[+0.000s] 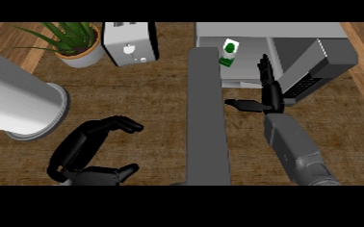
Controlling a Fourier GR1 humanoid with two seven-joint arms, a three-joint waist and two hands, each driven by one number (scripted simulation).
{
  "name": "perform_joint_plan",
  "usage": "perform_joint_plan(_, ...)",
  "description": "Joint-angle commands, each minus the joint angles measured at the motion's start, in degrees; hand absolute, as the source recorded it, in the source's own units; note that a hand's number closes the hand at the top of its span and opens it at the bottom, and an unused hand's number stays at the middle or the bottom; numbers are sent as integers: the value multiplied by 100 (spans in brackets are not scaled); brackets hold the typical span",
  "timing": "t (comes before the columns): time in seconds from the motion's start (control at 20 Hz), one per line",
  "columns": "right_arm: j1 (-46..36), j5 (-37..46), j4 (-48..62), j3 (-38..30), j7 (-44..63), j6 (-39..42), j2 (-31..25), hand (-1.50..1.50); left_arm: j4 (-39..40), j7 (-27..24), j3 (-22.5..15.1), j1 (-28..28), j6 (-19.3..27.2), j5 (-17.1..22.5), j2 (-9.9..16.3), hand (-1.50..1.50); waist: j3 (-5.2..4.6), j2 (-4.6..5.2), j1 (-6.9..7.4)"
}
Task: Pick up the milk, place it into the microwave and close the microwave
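Observation:
The milk carton [229, 53], white with a green mark, stands inside the open microwave [284, 33] at the top right. The microwave's door [207, 115] swings out toward me as a long grey slab down the middle of the view. My right hand [268, 96] is open just in front of the microwave's opening, to the right of the door, fingers straight toward the cavity and thumb out to the left; it holds nothing. My left hand [89, 149] rests at the lower left, fingers relaxed, holding nothing.
A toaster [130, 43] stands at the top, left of the microwave, with a potted plant [74, 41] beside it. A large grey cylinder [28, 108] lies at the left edge. Wooden counter [142, 101] shows between the left hand and the door.

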Motion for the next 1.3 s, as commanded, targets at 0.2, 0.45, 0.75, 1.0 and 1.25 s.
perform_joint_plan(0.2, 1218, -29, -1045, 401, -311, 471, 225, -150, 565, -91, -375, -166, -44, -421, -93, 150, -14, -93, -220)
perform_joint_plan(0.45, 1859, 1, -2083, 745, 201, 637, 197, -150, 1448, -626, -679, -606, 370, -1401, -147, 150, -23, -110, -315)
perform_joint_plan(0.75, 3036, 84, -3469, 1180, 333, 738, 361, -150, 2267, -653, -1566, -881, 491, -1627, -320, 150, -27, -109, -393)
perform_joint_plan(1.0, 3910, -198, -5294, 1345, 1047, 1048, 275, -150, 2922, -763, -2086, -1213, 798, -1244, -323, 150, -32, -94, -456)
perform_joint_plan(1.25, 4980, -577, -6919, 1327, 1652, 1457, -19, -150, 3305, -1150, -3020, -1331, 1346, -1553, -323, 150, -31, -81, -455)
